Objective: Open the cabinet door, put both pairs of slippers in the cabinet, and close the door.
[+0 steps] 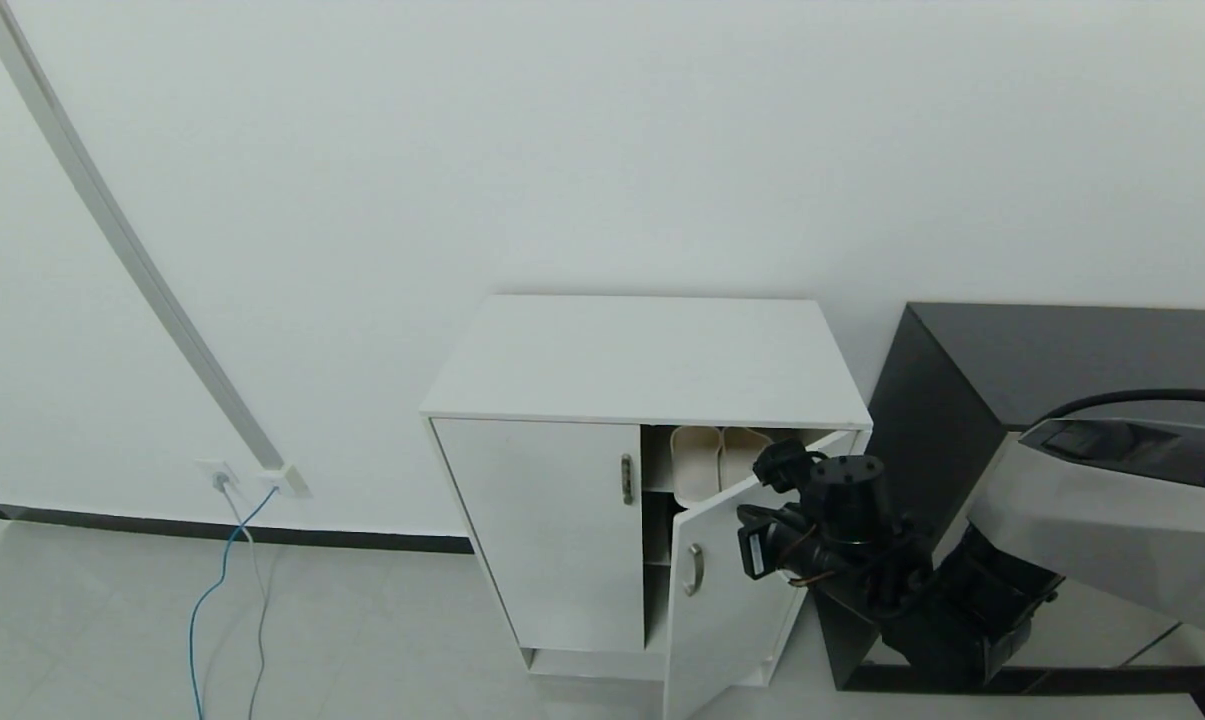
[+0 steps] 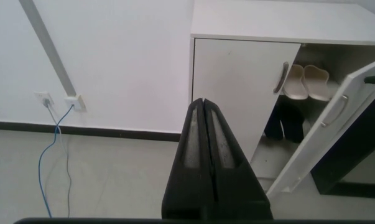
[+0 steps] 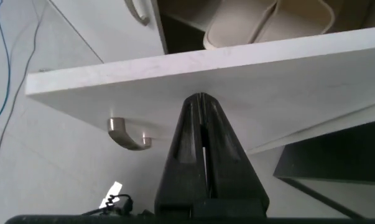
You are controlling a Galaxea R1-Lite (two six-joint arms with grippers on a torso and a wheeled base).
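In the head view the white cabinet (image 1: 642, 360) stands at lower centre of the frame against the wall. Its left door (image 1: 542, 530) is shut and its right door (image 1: 722, 600) hangs partly open. One pair of beige slippers (image 1: 717, 455), two in count, stands on the upper shelf in the gap. The right gripper (image 1: 770, 466) sits at the open door's top edge, right of centre. There are two doors, each with one metal handle (image 1: 693, 568). In the left wrist view the left gripper (image 2: 203, 102) is pressed shut with nothing between its fingers, held well apart from the cabinet over the floor (image 2: 112, 180). Beyond it the beige slippers show again on the upper shelf, and a dark pair (image 2: 288, 124), which I take for the second slippers, sits on the shelf below. In the right wrist view the right gripper (image 3: 201, 98) is likewise closed and empty, its tip at or just beside the outer face of the right door, near the handle, with the beige slippers inside behind the panel. As I judge it, the opening is done and both pairs look stowed, two pairs in all. What is left is to swing the right door closed.
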